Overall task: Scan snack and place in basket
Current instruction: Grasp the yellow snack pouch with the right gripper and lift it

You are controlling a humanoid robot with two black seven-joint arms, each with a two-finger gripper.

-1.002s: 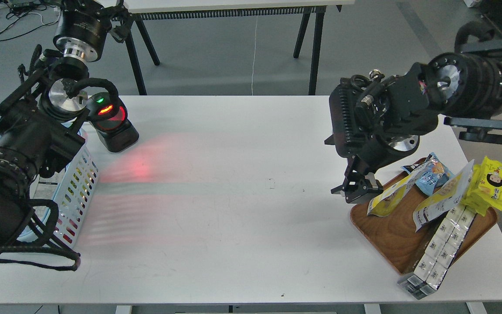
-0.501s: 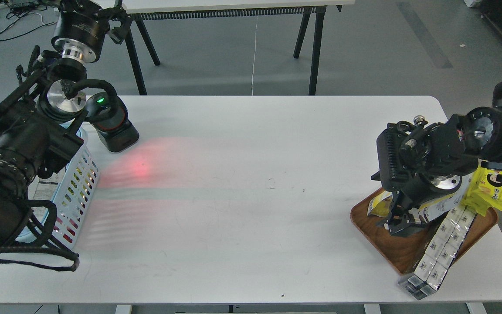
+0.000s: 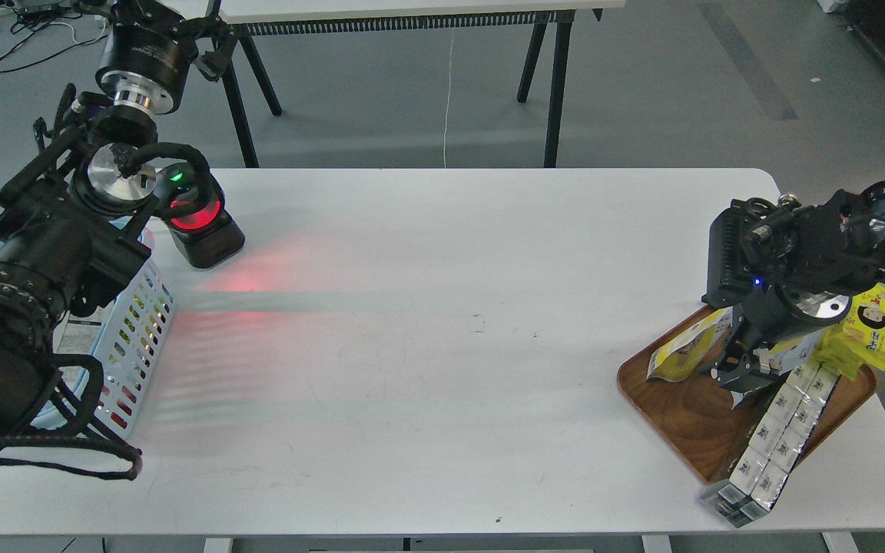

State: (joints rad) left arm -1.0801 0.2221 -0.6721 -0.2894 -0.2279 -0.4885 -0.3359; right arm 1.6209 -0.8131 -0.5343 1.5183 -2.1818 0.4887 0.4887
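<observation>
Head view. My right gripper (image 3: pixel 742 374) is low over the brown wooden tray (image 3: pixel 681 407) at the bench's right edge, near the front right corner. Its fingers are dark and bunched over a pouch; I cannot tell whether they are spread, closed, or gripping anything.

The snack (image 3: pixel 681 355) lies on the back left part of the tray, just left of my right gripper, yellow end toward the tray rim. Whether a finger touches it cannot be told. A second yellow-white pouch (image 3: pixel 788 355) sits mostly hidden under my right wrist. A yellow packet with a cartoon face (image 3: pixel 865 330) leans at the tray's right side. A long strip of white boxed packs (image 3: pixel 777 430) runs from the tray forward and left toward the bench's front edge.

My left gripper (image 3: pixel 158 15) is at the top left, beyond the bench's back left corner; it is cut by the frame and dark, so its state cannot be told.

The basket (image 3: pixel 135 322) stands at the bench's left edge, partly hidden by my left arm. The black scanner (image 3: pixel 197 223) sits near the back left corner, just behind the basket, glowing red with a green light on top. A red glow (image 3: pixel 243 288) falls on the white bench (image 3: pixel 442 369) in front of it.
</observation>
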